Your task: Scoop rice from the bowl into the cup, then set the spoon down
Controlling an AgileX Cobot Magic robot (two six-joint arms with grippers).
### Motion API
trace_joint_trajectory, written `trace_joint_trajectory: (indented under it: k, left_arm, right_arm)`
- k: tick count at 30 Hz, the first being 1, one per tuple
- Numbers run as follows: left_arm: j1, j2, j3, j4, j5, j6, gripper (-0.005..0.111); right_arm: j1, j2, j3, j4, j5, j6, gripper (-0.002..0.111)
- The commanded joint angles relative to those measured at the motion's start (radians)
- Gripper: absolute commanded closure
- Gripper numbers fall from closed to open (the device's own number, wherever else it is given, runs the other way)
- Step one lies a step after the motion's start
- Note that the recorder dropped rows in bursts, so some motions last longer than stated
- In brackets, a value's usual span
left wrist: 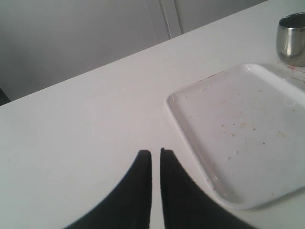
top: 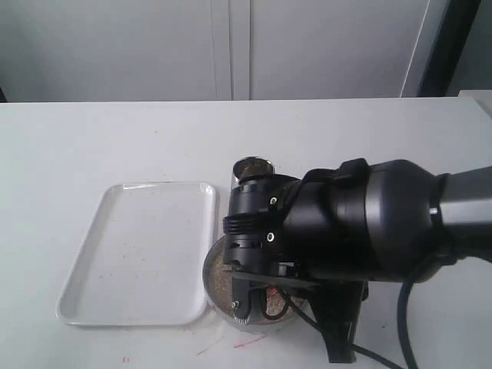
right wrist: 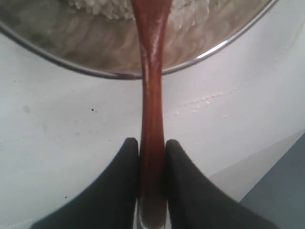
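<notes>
Reddish-brown and glossy, the spoon (right wrist: pixel 151 95) is clamped at its slim handle between the two black fingers of the right gripper (right wrist: pixel 151 145). They press on the handle from both sides with no free space left. From the fingers the handle runs straight over the rim of the bowl (right wrist: pixel 95 70), and its round end is cut off by the picture edge. Inside the bowl the rice (right wrist: pixel 95 5) shows as a heap of off-white grains, and the brushed steel wall gives a blurred reflection of it. A few small dark specks lie on the white table just outside the rim, beside the handle. In the exterior view the bulky black right arm (top: pixel 369 223) reaches in from the right and covers most of the bowl (top: pixel 209 269), so only its left part shows, with speckled rice (top: pixel 217 288) in it. The bowl stands at the near side of the table (top: pixel 77 138), just right of the white tray (top: pixel 138 246). The cup (top: pixel 252 164) stands just beyond the bowl on the far side, near the far right corner of the tray; the arm hides its lower part, and I cannot tell if it holds rice. Faint red marks (top: pixel 246 340) are on the table in front of the bowl. The left gripper (left wrist: pixel 156 153) hangs over bare table beside the tray (left wrist: pixel 238 143), with its fingers almost together, only a thin slit between them, and nothing held. Small specks are scattered on the tray, and the shiny cup (left wrist: pixel 291 38) stands past it.
</notes>
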Motion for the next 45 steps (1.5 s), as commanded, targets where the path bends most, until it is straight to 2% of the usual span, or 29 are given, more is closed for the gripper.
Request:
trace_joint_trajectory:
  k: [1, 19, 31, 45]
  left_arm:
    - [-0.003, -0.001, -0.003, -0.005, -0.006, 0.002, 0.092]
    - [-0.003, -0.001, -0.003, -0.005, -0.006, 0.002, 0.092]
    - [-0.003, -0.001, -0.003, -0.005, -0.006, 0.002, 0.092]
    - [-0.003, -0.001, -0.003, -0.005, -0.006, 0.002, 0.092]
  right_arm:
    - [-0.006, -0.003, 0.003, 0.022, 0.007, 0.004, 0.108]
    - [-0.006, -0.003, 0.003, 0.117, 0.007, 0.077, 0.108]
    - [-0.080, -0.036, 0.003, 0.204, -0.001, 0.086, 0.108]
    - [-0.087, -0.045, -0.001, 0.253, -0.012, 0.056, 0.108]
